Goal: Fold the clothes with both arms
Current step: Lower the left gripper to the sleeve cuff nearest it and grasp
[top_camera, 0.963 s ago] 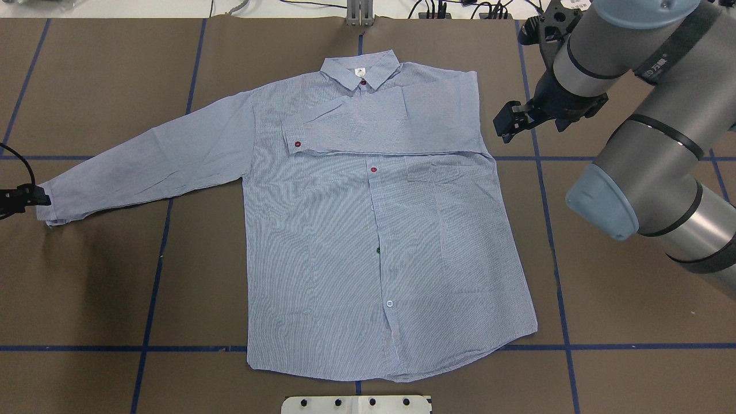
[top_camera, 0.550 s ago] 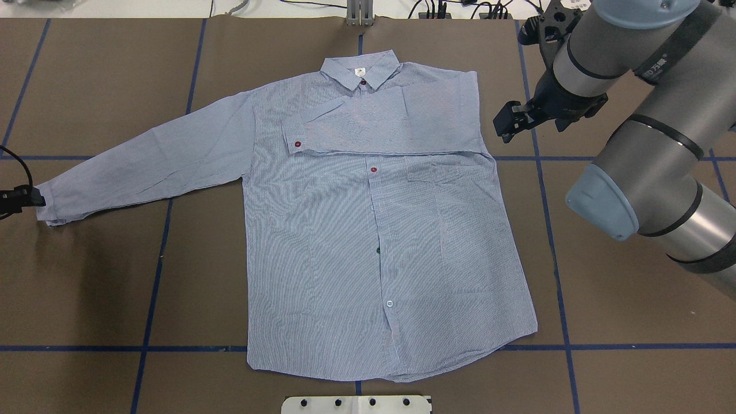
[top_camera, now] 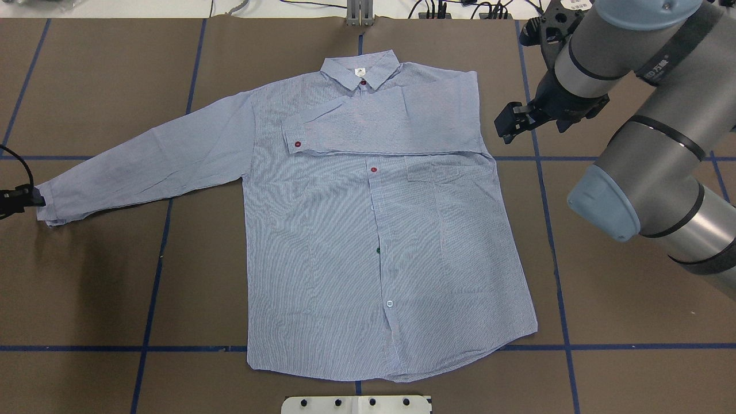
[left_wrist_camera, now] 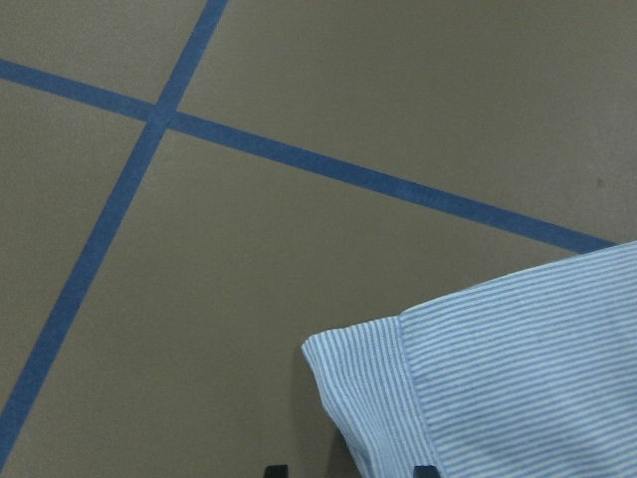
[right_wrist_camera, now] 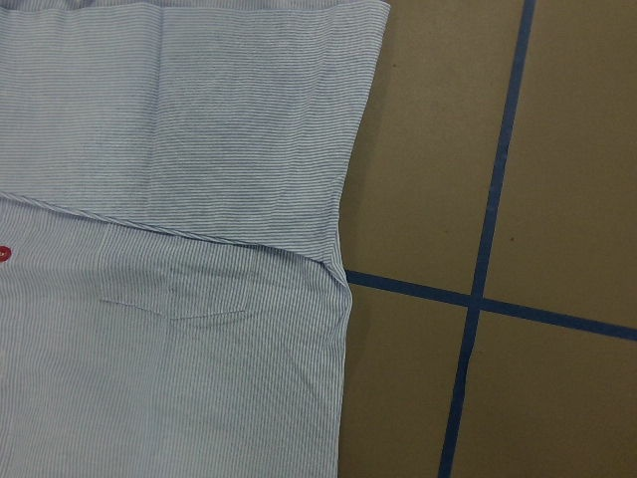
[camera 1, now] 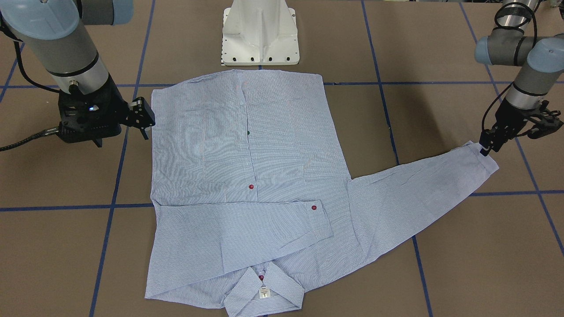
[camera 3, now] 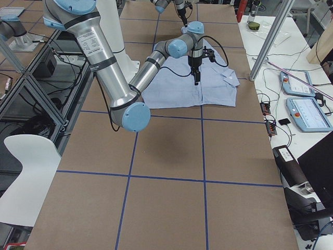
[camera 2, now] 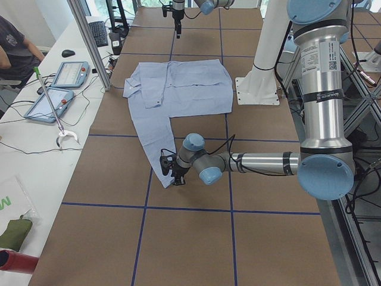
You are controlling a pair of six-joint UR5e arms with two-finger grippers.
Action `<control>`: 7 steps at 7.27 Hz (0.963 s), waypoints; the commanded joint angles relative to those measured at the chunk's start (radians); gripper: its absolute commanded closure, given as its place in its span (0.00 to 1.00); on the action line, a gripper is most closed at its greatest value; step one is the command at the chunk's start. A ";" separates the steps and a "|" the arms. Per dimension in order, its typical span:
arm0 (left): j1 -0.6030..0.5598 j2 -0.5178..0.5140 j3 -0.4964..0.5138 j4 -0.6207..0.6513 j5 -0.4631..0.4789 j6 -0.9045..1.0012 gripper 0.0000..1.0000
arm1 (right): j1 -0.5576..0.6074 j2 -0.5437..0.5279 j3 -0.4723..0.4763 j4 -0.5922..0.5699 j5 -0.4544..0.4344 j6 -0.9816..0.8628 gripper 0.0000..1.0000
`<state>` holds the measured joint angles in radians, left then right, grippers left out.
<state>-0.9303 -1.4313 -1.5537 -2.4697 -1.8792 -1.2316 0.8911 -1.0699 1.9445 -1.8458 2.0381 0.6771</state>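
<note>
The light blue striped shirt (top_camera: 374, 241) lies flat, front up, collar at the far side. One sleeve is folded across the chest (top_camera: 391, 123). The other sleeve stretches out to the left, its cuff (top_camera: 49, 204) at my left gripper (top_camera: 40, 200). In the left wrist view the cuff (left_wrist_camera: 518, 378) reaches down between two dark fingertips (left_wrist_camera: 276, 470) that stand apart, so that gripper is open. My right gripper (top_camera: 507, 129) hovers open and empty just off the shirt's right shoulder edge (right_wrist_camera: 338, 249), not touching it.
Blue tape lines (top_camera: 552, 230) cross the brown table. The white pedestal base (camera 1: 260, 39) stands just beyond the shirt's hem. A side bench with tablets (camera 2: 59, 77), cables and an aluminium post (camera 2: 89, 42) runs along the far side; a person's arm (camera 2: 12, 42) shows there.
My left gripper has slid slightly to the left at the cuff's end. The right arm has barely shifted. The shirt's body lies as before.
</note>
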 commanded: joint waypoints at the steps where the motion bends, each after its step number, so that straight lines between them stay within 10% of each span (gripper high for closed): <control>1: 0.002 -0.003 0.004 0.000 0.011 -0.008 0.51 | 0.000 -0.005 0.002 0.000 0.001 -0.001 0.00; 7: 0.034 -0.015 0.004 0.001 0.025 -0.054 0.59 | 0.000 -0.004 0.002 -0.003 -0.001 0.009 0.00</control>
<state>-0.9046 -1.4449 -1.5487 -2.4694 -1.8648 -1.2760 0.8913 -1.0739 1.9474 -1.8477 2.0377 0.6854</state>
